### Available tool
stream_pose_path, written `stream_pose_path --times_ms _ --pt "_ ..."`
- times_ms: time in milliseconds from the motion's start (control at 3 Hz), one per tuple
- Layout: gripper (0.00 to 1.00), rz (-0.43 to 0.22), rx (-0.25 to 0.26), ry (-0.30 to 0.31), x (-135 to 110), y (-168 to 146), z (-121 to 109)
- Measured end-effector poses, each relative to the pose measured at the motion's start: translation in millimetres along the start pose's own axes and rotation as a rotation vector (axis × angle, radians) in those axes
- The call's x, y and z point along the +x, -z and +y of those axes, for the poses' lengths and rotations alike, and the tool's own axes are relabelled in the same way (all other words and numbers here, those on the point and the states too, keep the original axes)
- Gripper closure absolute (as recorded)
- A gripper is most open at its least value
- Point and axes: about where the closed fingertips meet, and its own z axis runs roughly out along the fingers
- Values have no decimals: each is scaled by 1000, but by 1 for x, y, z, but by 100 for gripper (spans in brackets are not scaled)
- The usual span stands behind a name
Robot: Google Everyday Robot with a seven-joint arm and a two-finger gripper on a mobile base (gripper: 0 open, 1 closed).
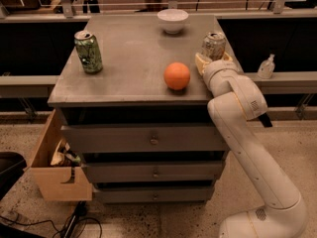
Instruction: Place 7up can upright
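Flanking upright 7up can point(213, 44): hand point(212, 60)

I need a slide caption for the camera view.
Pincer at the upright 7up can on the cabinet edge, near an orange ball.

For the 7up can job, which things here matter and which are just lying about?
Part of the job:
- 7up can, upright near the right edge of the cabinet top
- gripper, at the can's base

Just lying about:
- green can, left side
- orange ball, centre front
- white bowl, at the back
- pump bottle, on the ledge to the right
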Motion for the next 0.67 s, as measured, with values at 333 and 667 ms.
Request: stream_pose_path --times_ms 333,667 --pt "0 6 2 1 3 -2 0" --pt "0 7 2 1 3 -3 0"
